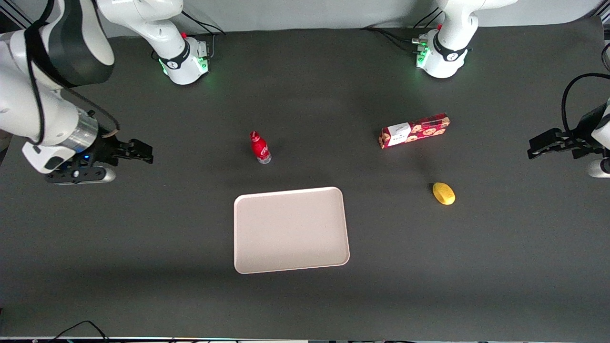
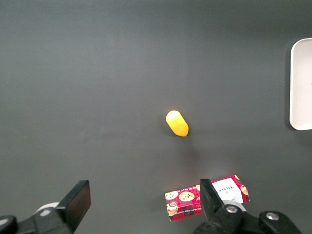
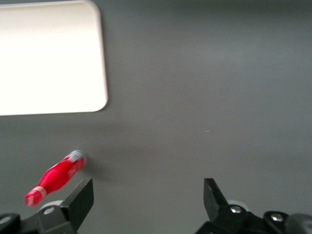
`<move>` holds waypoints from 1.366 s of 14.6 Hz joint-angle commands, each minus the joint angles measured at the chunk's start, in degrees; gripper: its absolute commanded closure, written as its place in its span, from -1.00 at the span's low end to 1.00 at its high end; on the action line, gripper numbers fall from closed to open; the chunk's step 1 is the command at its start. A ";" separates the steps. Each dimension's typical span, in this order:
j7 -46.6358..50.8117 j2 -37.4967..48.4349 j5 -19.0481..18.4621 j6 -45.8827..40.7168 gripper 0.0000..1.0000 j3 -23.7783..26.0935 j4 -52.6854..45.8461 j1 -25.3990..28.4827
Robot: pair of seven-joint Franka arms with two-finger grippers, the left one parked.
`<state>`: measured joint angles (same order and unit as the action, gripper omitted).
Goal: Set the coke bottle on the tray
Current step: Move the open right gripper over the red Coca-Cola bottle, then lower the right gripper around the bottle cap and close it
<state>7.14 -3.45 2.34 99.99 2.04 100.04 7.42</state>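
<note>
The coke bottle (image 1: 259, 147) stands upright on the dark table, red cap and red label over a clear base; it also shows in the right wrist view (image 3: 56, 177). The tray (image 1: 290, 229), pale pinkish-beige with a low rim, lies flat nearer the front camera than the bottle, and a corner of the tray (image 3: 48, 58) shows in the right wrist view. My gripper (image 1: 143, 153) hovers open and empty at the working arm's end of the table, well apart from the bottle; between its fingers (image 3: 146, 195) lies bare table.
A long red cookie box (image 1: 413, 130) with a white label lies toward the parked arm's end. A yellow lemon-like object (image 1: 443, 193) sits nearer the camera than the box. The two arm bases (image 1: 183, 59) stand at the table's back edge.
</note>
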 commanded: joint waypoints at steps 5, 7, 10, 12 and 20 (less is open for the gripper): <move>7.79 1.95 0.82 -1.38 -1.00 -0.37 0.68 19.09; 7.98 1.69 0.82 -1.38 -1.00 -2.74 0.68 24.46; 9.02 0.37 0.91 -1.20 -1.00 -2.83 0.77 27.37; 10.26 -0.77 0.82 0.11 -1.00 -2.22 1.73 27.39; 12.72 3.27 0.82 24.26 -1.00 2.78 25.89 27.56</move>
<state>17.75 -3.15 2.61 118.71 3.88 119.06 34.32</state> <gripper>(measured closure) 0.000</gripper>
